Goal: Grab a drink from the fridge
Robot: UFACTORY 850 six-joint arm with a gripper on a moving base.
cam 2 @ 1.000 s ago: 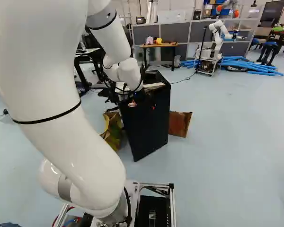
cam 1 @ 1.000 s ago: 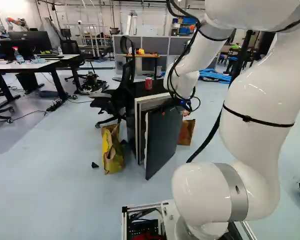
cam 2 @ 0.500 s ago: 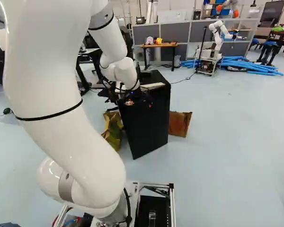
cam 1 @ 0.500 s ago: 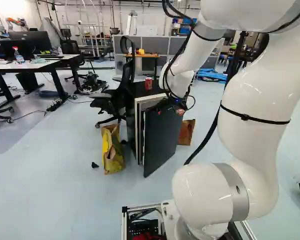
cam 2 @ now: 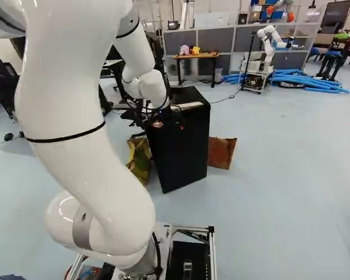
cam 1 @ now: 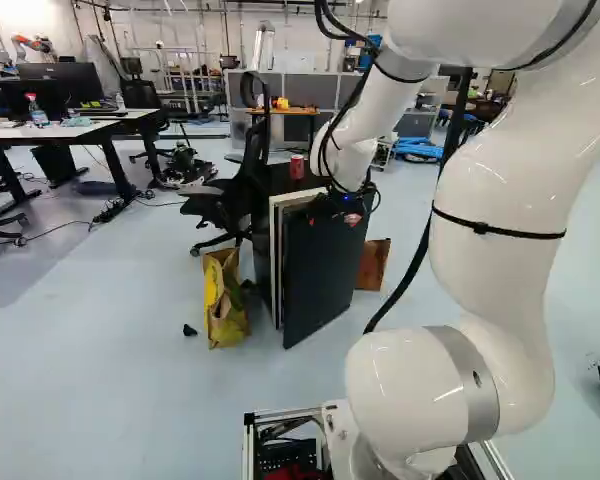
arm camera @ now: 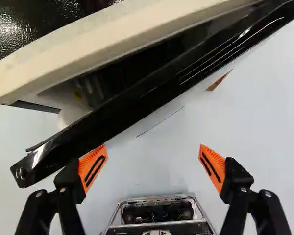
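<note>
The black fridge (cam 1: 263, 230) stands ahead, its black door (cam 1: 325, 275) slightly ajar. My gripper (cam 1: 342, 207) is at the door's upper part in the left base view. In the wrist view the gripper (arm camera: 153, 164) stands open with nothing between its fingers. One finger's orange pad (arm camera: 93, 168) is close beside the door's edge (arm camera: 100, 125); whether they touch I cannot tell. Through a narrow gap between that edge and the cream rim (arm camera: 88, 51), part of the dim interior (arm camera: 88, 90) shows. A red can (cam 1: 297, 167) stands on the fridge top.
A yellow paper bag (cam 1: 224, 300) stands beside the fridge, a brown one (cam 2: 221, 153) on its other side. An office chair (cam 1: 242, 190) is close behind. Desks (cam 1: 70, 127) are farther left in the left base view; another robot (cam 2: 267, 52) is at the back.
The door has swung inward toward the fridge body, narrowing its gap. My arm has shifted with it, leftward in the left base view. The base has stayed put.
</note>
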